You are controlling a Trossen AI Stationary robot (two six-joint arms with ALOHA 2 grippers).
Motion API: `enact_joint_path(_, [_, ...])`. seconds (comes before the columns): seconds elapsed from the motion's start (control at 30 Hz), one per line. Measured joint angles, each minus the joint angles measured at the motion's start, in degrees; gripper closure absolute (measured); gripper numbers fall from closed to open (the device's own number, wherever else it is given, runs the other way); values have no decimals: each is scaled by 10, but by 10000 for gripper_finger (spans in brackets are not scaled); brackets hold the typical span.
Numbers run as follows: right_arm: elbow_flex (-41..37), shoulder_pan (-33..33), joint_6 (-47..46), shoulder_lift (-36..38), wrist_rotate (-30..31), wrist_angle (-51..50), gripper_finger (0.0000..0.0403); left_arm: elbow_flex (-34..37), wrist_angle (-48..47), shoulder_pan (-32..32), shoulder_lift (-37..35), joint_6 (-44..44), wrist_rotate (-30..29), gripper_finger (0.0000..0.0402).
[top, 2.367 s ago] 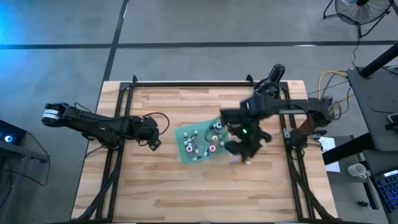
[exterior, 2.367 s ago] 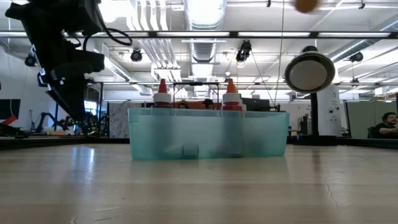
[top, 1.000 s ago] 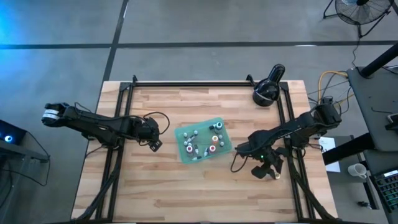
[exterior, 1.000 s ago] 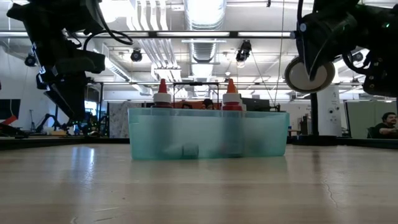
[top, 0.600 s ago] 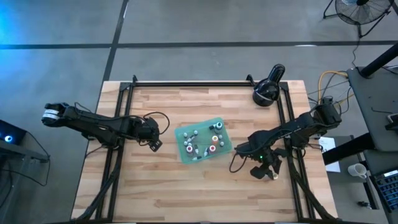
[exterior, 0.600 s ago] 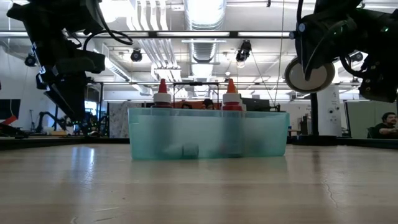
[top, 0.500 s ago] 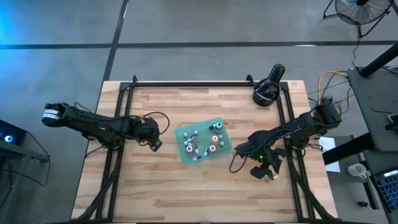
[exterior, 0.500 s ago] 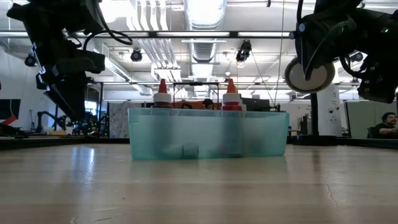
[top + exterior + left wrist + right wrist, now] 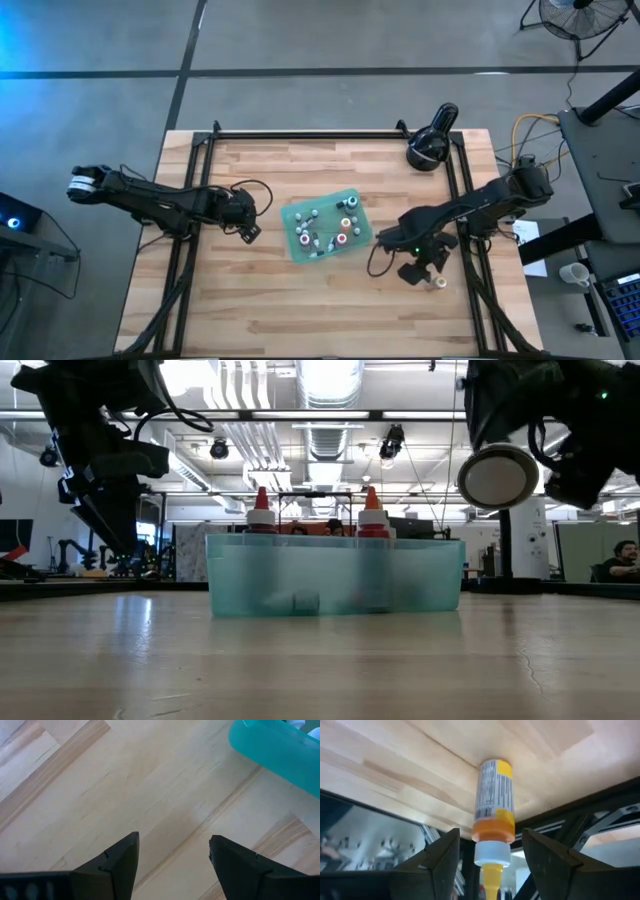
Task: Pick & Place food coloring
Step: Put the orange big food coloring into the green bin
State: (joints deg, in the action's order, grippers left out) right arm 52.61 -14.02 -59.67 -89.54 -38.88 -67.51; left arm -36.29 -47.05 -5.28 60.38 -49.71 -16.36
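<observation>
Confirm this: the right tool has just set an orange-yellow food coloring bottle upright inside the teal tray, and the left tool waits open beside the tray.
Not inside the tray. The high view shows the bottle on the bare wood near the table's right edge, well clear of the teal tray, beneath the right tool. The left tool does wait open beside the tray.

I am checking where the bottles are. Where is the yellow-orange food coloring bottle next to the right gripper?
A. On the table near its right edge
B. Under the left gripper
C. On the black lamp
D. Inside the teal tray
A: the yellow-orange food coloring bottle stands on the wooden table at the right gripper, apart from the teal tray.
</observation>
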Motion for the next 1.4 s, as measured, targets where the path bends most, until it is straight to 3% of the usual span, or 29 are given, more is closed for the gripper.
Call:
enact_joint_path(0.2, [41, -27, -73, 63, 81, -30, 189, 0, 1, 0, 0, -1, 0, 189])
enact_joint_path(0.43, [65, -153, -196, 162, 206, -21, 186, 0, 6, 0, 0, 0, 0, 189])
enact_joint_path(0.6, [70, -245, -134, 176, 229, -9, 186, 0, 16, 0, 0, 3, -1, 189])
enact_joint_path(0.9, [65, -362, -206, 174, 361, -7, 186, 0, 29, 0, 0, 4, -2, 189])
enact_joint_path(1.4, [25, -392, -62, 174, 393, -8, 186, 0, 36, 0, 0, 13, -13, 189])
